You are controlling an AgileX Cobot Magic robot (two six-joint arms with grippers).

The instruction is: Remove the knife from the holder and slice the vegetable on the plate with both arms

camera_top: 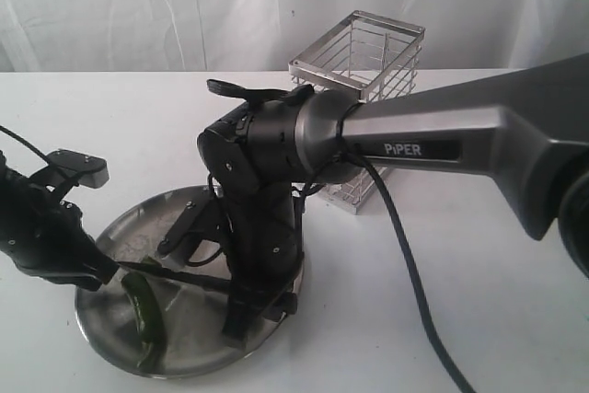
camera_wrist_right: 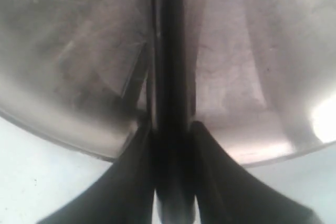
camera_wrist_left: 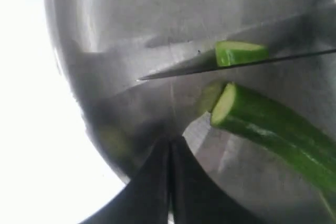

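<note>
The dark green vegetable (camera_wrist_left: 278,127) lies on the steel plate (camera_wrist_left: 131,19), its pale cut end facing the knife. A small cut-off piece (camera_wrist_left: 241,53) rests just beyond the thin black blade of the knife (camera_wrist_left: 210,68). My left gripper (camera_wrist_left: 170,145) is shut with nothing between its fingertips, close beside the vegetable's cut end. My right gripper (camera_wrist_right: 170,129) is shut on the knife (camera_wrist_right: 168,51) by its handle, over the plate (camera_wrist_right: 252,51). In the exterior view the knife (camera_top: 184,276) reaches across the plate (camera_top: 198,352) to the vegetable (camera_top: 144,312), between the left gripper (camera_top: 103,273) and the right gripper (camera_top: 250,294).
The wire holder (camera_top: 363,57) stands behind the plate, partly hidden by the grey arm marked PiPER (camera_top: 442,140). A black cable (camera_top: 409,273) hangs from that arm down to the white table (camera_top: 442,255). White curtains close off the back.
</note>
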